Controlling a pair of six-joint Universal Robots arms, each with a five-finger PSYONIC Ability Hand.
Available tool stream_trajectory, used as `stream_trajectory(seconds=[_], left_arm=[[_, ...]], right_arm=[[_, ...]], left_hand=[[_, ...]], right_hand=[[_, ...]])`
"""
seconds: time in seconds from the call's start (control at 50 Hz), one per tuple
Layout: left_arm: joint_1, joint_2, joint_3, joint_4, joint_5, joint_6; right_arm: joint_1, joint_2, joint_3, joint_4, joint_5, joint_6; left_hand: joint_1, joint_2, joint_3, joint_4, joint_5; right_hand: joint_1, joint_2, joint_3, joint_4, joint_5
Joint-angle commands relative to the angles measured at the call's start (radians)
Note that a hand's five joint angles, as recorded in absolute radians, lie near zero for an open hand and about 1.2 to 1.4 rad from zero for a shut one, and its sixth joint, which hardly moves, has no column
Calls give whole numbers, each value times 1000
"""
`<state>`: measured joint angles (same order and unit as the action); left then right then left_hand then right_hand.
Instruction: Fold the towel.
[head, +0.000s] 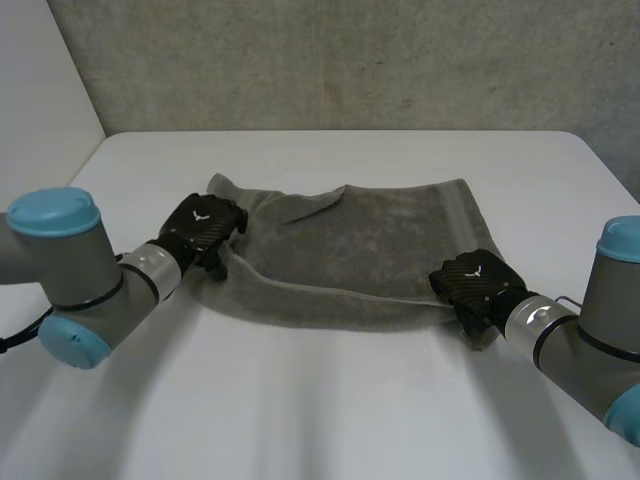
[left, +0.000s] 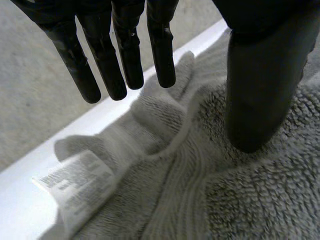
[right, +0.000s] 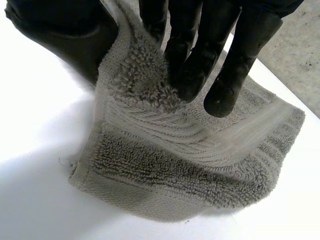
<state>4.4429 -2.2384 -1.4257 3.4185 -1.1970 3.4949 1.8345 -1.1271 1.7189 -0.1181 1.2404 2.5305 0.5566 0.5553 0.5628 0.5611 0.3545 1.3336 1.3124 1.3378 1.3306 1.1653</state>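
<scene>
Where the grey towel (head: 370, 250) bunches at its left end, the left robot hand (head: 205, 228) rests with fingers straight and spread, thumb pressing the pile. The cloth lies part-folded mid-way across the tabletop (head: 330, 410). The right robot hand (head: 470, 280) pinches its near right corner between fingers and thumb.

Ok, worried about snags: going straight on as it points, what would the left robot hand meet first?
Likely the towel: a raised fold lies just past the fingertips of the left robot hand, though their height above it is unclear.
</scene>
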Motion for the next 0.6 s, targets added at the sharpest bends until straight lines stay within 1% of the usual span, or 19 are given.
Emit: stream_trajectory(seconds=[0.02,0.1,0.14,0.16,0.2,0.22,0.24,0.26,0.3,0.32,0.4,0.42,0.44,0.46,0.48,0.5,0.52,0.56,0.6], left_arm=[[1,-85,122,-136,-3,6],[3,-109,151,-193,-4,36],[3,-110,153,-232,-13,90],[3,-110,153,-232,-13,90],[3,-96,139,-254,-19,131],[3,-96,139,-254,-19,131],[3,-78,130,-262,-19,136],[3,-78,130,-262,-19,136],[3,-12,94,-271,-21,134],[3,-12,94,-271,-21,134],[6,110,16,-275,-21,131],[7,159,-16,-278,-21,131],[7,160,-16,-278,-21,131],[9,202,-47,-282,-21,127],[9,203,-47,-282,-21,127],[10,245,-85,-283,-21,122],[9,279,-123,-283,-21,116],[9,314,-163,-282,-21,111],[12,348,-203,-280,-22,104]], right_arm=[[0,1,-1,0,1,-1],[-1,3,-2,0,1,-1],[-1,4,-2,0,2,-1],[-1,3,-2,0,4,-1],[-3,1,-4,3,5,-1],[-6,-3,-7,8,5,-2],[-6,-3,-7,8,5,-2],[-7,-13,-12,17,5,-1],[-11,-22,-15,28,5,2],[-11,-36,-18,46,5,4],[-15,-85,-32,127,5,5],[-17,-112,-48,187,5,8],[-20,-137,-70,252,7,11],[-20,-137,-70,253,7,11],[-30,-154,-85,323,7,11],[-43,-166,-97,386,7,8],[-43,-166,-98,387,7,8],[-66,-180,-108,481,1,1],[-70,-180,-105,506,-1,-1]], left_hand=[[0,2,-6,-4,28],[97,99,91,93,125],[270,271,263,265,297],[271,272,264,266,298],[522,523,515,517,549],[523,524,517,518,551],[613,614,607,609,641],[614,615,608,609,642],[815,817,809,811,843],[817,818,810,812,844],[840,841,833,835,867],[840,841,833,835,867],[840,841,833,835,867],[840,841,833,835,867],[840,841,833,835,867],[840,841,833,835,867],[840,841,833,835,867],[840,841,833,835,867],[840,841,833,835,867]], right_hand=[[25,47,21,29,19],[23,44,18,26,16],[23,44,18,26,16],[25,47,21,29,19],[25,47,21,29,19],[34,55,30,37,28],[34,56,30,37,28],[43,64,39,46,37],[46,67,42,49,40],[49,70,45,52,43],[49,70,45,52,43],[49,70,45,52,43],[49,70,45,52,43],[49,70,45,52,43],[46,67,42,49,40],[40,61,36,43,34],[40,61,36,43,34],[23,44,18,26,16],[-1,21,-5,2,-7]])
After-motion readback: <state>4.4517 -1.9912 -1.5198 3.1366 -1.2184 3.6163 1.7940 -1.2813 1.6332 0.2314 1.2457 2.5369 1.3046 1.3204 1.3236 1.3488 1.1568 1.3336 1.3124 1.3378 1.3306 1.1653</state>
